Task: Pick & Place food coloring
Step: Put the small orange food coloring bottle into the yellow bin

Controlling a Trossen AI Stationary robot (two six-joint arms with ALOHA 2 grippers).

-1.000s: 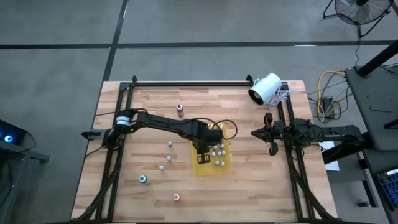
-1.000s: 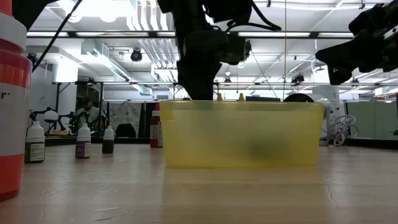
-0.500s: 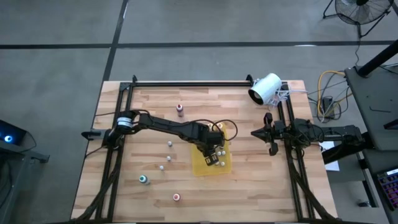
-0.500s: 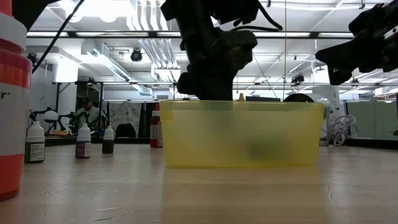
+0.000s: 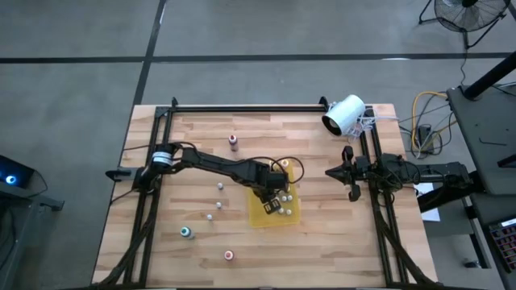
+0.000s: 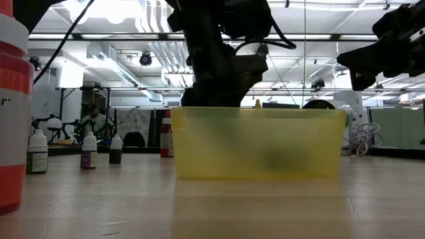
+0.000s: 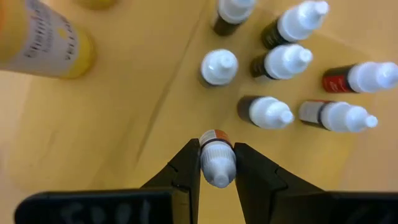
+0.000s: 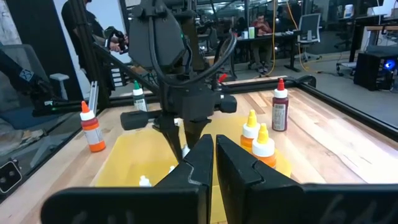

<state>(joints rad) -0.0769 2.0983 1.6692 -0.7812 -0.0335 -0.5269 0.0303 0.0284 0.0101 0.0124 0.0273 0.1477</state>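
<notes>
Item: my L gripper (image 7: 217, 167), over the yellow tray (image 5: 260, 216) mid-table, fingers clamped on one small white-capped bottle (image 7: 217, 163) w/ brown label band.
Item: seven more small white-capped bottles (image 7: 266, 112) standing in tray, just beyond the held one, apart from it.
Item: yellow bottle (image 7: 46, 45) standing beside that group.
Item: loose bottles on wood table (image 5: 193, 242): maroon-top (image 5: 233, 142) toward back, teal-top (image 5: 185, 232) and pink-top (image 5: 229, 255) toward front, three whitish ones (image 5: 220, 187) between.
Item: my R gripper (image 5: 330, 171), parked at R table edge, fingers fully closed, holding nothing.
Item: white cylinder device (image 5: 345, 114), back R corner.
</notes>
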